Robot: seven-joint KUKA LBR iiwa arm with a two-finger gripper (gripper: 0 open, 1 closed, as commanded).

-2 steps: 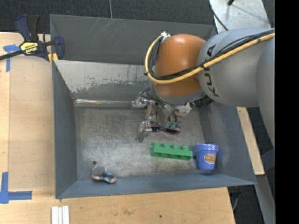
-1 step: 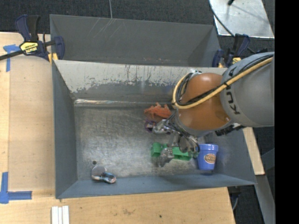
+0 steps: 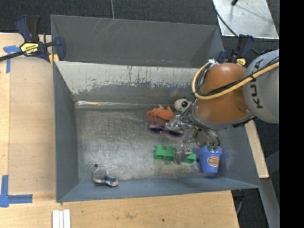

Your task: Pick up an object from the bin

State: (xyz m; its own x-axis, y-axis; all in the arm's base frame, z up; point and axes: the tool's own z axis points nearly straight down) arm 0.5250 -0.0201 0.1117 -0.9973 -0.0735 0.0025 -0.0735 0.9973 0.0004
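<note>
Gripper [image 3: 183,155] seen low over flat green plastic piece [image 3: 164,153], front right of bin [image 3: 64,127]; opening cannot be told. Just beside, blue cup [image 3: 209,161], orange label unreadable. "KU" read on arm [image 3: 263,91].

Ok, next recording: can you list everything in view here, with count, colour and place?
bin: one, grey metal, middle of view
green flat piece: one, green, front right of floor, under the gripper
blue cup: one, blue with orange label, front right corner
orange toy: one, orange, back, right of centre
purple item: one, dark purple, just in front of the orange toy
white ball: one, white with dark spot, back right
small item: one, blue and pale, front left
gripper: one, metal, at the green piece's right end
arm: one, orange-covered wrist, from the right
</note>
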